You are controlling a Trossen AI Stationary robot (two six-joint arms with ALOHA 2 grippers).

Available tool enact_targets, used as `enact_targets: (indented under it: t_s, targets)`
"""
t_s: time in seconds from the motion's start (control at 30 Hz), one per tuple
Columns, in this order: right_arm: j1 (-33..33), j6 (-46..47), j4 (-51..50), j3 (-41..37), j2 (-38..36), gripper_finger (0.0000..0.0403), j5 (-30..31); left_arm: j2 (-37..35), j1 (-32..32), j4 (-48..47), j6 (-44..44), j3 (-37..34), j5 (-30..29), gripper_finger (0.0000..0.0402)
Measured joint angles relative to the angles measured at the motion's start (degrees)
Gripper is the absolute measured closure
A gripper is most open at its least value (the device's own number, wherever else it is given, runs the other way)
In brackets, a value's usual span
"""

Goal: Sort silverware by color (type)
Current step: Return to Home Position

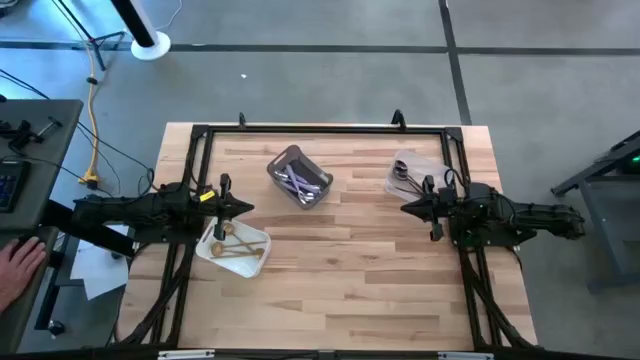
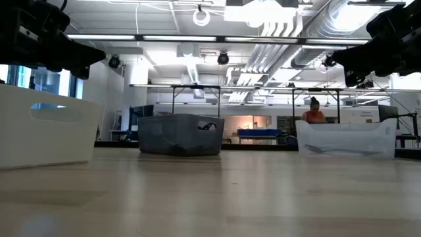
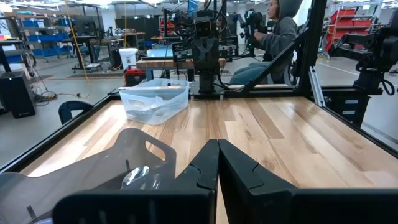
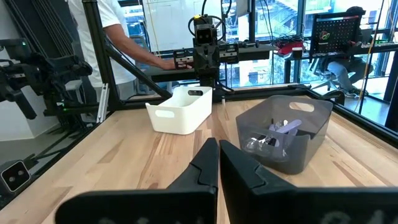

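Pressed together on nothing, the jaws of the left gripper [image 1: 240,208] at the table's 9 o'clock and of the right gripper [image 1: 408,208] at 3 o'clock face each other, well apart. Outward from them the silverware [image 1: 298,182] lies wholly in containers: slim gold pieces [image 1: 238,250] in the white tray [image 1: 266,241] at 8 o'clock, lilac-handled pieces [image 1: 303,186] with shiny silver ones in the grey bin [image 1: 283,157] at 12 o'clock, and black pieces [image 1: 402,170] in the clear tub [image 1: 432,163] at 2 o'clock. With none showing loose on the table [image 1: 340,290], the sorting looks finished, and only parking the arms seems left.
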Motion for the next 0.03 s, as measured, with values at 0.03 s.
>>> enact_targets:
  t_s: [0.03]
  targets:
    - [0.0, 0.0, 0.0, 0.0, 0.0, 0.0402, 0.0, 0.0, 0.0, 0.0, 0.0, 0.0, 0.0, 0.0401]
